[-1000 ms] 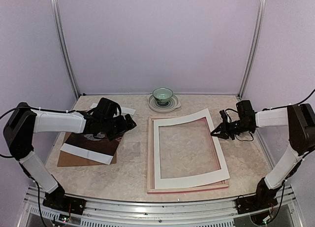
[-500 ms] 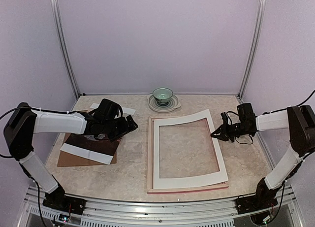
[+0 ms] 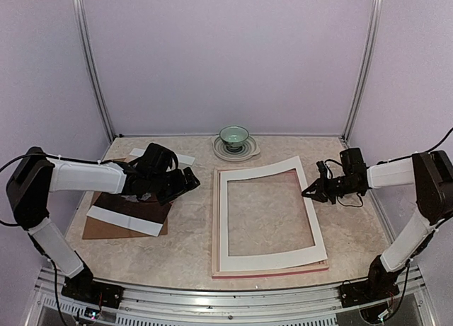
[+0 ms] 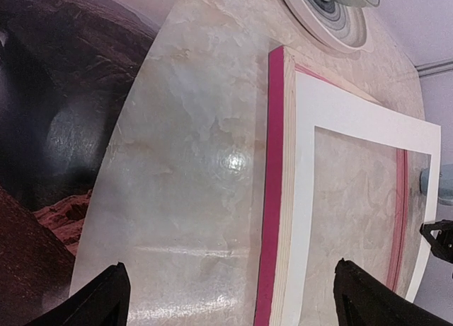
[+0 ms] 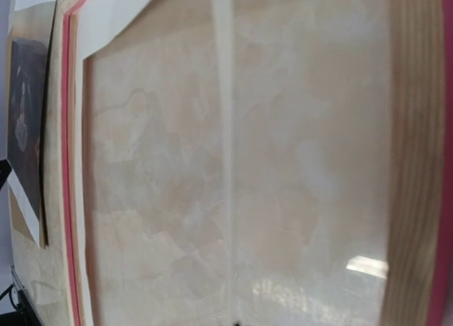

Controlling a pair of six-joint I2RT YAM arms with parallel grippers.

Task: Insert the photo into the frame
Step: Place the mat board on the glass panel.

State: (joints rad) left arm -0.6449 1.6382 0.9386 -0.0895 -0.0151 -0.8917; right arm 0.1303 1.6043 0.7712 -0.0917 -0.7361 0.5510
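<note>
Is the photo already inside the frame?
No, the photo lies on a brown board left of the frame, which holds only a white mat.

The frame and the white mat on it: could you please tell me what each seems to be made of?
The frame: apparently wood, painted pink, with bare pale grain showing on its upturned face. The white mat: probably thin matte card or paper, since its right edge curves upward.
</note>
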